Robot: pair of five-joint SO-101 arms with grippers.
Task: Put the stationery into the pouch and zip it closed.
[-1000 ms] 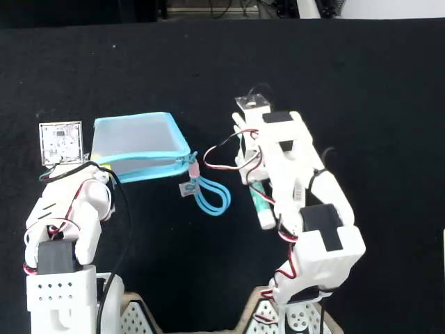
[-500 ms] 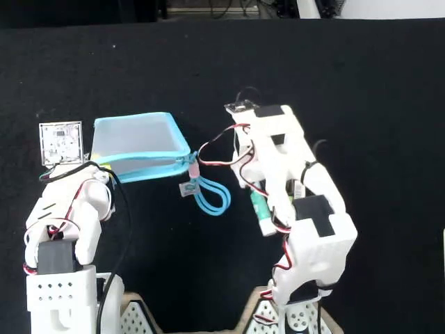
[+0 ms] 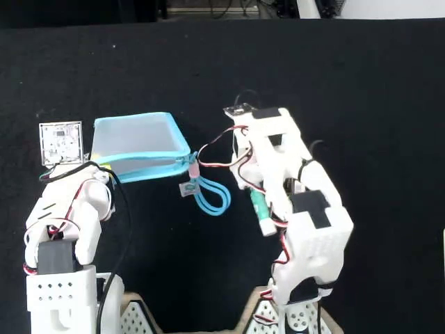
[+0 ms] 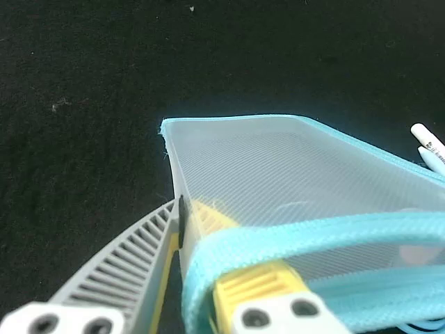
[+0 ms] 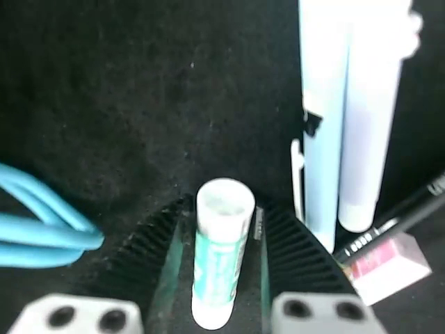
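With a green-labelled white stick (image 5: 220,268) between its open jaws, the right gripper (image 5: 221,217) sits at four o'clock from the pouch (image 3: 138,139) — whose rim the left gripper (image 4: 186,221) pinches.

Far side of pouch (image 3: 138,139): bare bench (image 3: 208,62), open passage.
Zip end of pouch: strap loop (image 5: 42,240), then right arm (image 3: 285,160) with open jaws around glue stick (image 3: 262,211).
Near corner of pouch: left arm (image 3: 73,209), fingers (image 4: 261,289) clamping its edge.

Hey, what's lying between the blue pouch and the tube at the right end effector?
High view: a blue loop strap and pink zipper tag lie between the pouch and the tube.
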